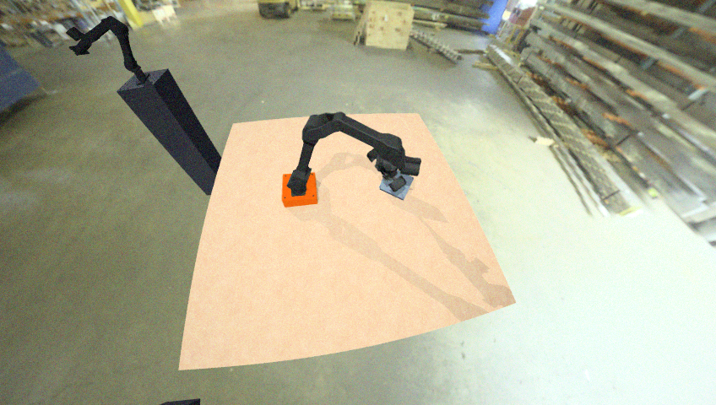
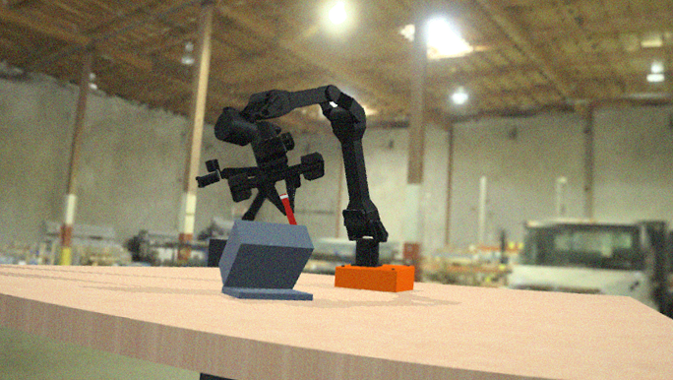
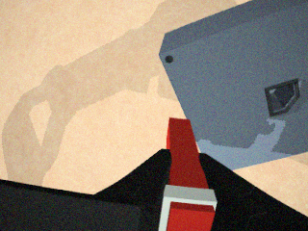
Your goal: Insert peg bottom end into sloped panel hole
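Note:
My gripper (image 3: 181, 161) (image 2: 276, 194) (image 1: 397, 181) is shut on the red peg (image 3: 184, 144) (image 2: 288, 211), which has flat sides and a white band near its held end. The peg points down at a slant toward the blue-grey sloped panel (image 3: 231, 64) (image 2: 263, 257) (image 1: 386, 188). In the wrist view the peg's free end sits at the panel's near edge, left of the dark angular hole (image 3: 283, 96) in the panel's face. The peg is outside the hole. In the exterior view its lower end is hidden behind the panel's top edge.
The arm's orange base block (image 1: 300, 194) (image 2: 376, 276) stands on the table (image 1: 326, 281) (image 2: 425, 342) left of the panel. A dark pillar (image 1: 168, 125) carrying a camera arm stands off the table's far left corner.

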You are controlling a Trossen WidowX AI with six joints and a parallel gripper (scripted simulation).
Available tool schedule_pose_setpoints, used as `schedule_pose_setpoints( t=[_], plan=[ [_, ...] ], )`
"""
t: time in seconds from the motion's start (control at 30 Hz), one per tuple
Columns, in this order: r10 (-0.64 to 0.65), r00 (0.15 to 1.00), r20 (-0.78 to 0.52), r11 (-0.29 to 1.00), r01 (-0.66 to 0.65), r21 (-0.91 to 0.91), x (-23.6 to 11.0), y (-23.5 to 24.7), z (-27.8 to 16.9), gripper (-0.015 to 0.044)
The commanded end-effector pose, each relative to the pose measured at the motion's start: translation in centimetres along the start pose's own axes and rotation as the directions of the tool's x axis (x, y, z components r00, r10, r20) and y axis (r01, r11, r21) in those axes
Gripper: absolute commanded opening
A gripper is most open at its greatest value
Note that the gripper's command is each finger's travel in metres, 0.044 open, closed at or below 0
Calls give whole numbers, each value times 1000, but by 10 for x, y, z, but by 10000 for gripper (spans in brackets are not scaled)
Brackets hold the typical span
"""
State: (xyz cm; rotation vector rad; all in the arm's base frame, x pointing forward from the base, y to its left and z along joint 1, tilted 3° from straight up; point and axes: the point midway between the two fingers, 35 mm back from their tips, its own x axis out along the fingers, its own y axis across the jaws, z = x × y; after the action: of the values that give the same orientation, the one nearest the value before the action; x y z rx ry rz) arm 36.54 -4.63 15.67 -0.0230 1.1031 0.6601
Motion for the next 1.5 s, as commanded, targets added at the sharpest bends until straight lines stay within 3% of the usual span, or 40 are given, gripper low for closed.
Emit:
schedule_pose_setpoints(
  t=[0.0, 1.47],
  plan=[
    [2, 1000, 19, 1000, -1, -31, -4, -4, -1, 0],
    [-13, 983, 185, 944, 73, -322, -42, -43, -13, 0]
  ],
)
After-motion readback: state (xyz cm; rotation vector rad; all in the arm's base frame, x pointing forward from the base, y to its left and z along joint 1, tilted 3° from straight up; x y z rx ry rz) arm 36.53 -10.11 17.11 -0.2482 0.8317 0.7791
